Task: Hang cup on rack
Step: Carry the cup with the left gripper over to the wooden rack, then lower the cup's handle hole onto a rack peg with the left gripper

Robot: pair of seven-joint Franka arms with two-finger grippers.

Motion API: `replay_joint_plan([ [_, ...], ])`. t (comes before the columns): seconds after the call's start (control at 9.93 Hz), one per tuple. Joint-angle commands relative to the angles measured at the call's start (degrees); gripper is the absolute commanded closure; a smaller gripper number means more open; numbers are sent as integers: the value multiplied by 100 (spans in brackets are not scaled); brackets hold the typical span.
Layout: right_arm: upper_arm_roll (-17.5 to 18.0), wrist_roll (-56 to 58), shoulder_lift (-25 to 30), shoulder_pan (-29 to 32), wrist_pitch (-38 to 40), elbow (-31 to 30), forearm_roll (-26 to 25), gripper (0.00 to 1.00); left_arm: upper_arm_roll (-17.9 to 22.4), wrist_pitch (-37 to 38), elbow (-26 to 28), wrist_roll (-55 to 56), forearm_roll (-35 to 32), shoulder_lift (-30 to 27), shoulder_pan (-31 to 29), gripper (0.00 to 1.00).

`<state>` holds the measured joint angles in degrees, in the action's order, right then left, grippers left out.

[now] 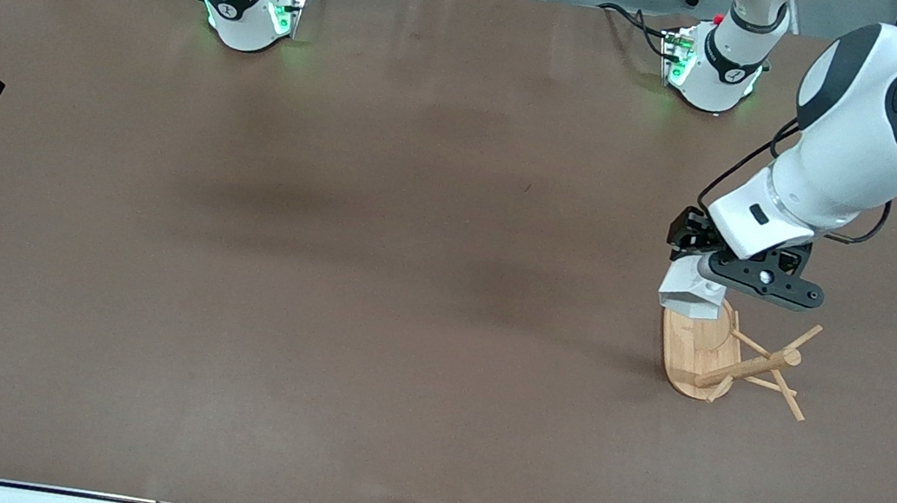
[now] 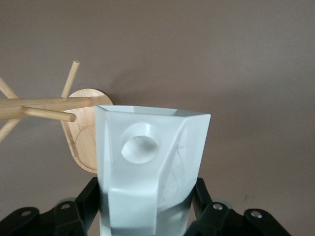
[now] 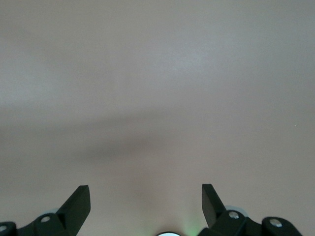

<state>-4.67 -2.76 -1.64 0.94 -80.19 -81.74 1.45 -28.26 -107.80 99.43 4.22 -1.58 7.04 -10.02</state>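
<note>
Left gripper (image 1: 695,279) is clamped on the cup (image 2: 150,167), holding it in the air over the rack (image 1: 736,362), which stands on the desk (image 1: 372,293) toward the left arm's end. The cup appears light, rigid and smooth-walled, likely slippery; the present body grip leaves the pierced handle tab free for a peg. Right gripper (image 3: 145,196) waits with jaws wide apart and empty. No brand, label or writing is legible.

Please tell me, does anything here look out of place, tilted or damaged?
Nothing stands out. The rack stands on its base near the left arm's end of the table. The left gripper holds the cup over the rack's base, not yet on a peg. The right gripper waits open over bare table.
</note>
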Motion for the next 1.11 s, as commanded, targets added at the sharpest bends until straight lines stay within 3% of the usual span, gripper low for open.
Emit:
replay_joint_plan([
  [0.0, 18, -32, 111, -7, -23, -96, -83, 0, 540, -484, 522, -438, 410, -10, 281, 99],
  [0.4, 18, -40, 111, -15, -14, -96, -92, 0, 857, -1294, 972, -615, 1132, 140, 650, 98],
  [0.6, 19, -32, 111, -15, -23, -96, -83, 0, 1146, -1655, 1253, -1193, 1160, 192, 782, 98],
  [1.01, 27, -32, 102, -15, -32, -96, -83, 0, 1454, -1875, 1254, -2074, 1661, 491, 791, 98],
])
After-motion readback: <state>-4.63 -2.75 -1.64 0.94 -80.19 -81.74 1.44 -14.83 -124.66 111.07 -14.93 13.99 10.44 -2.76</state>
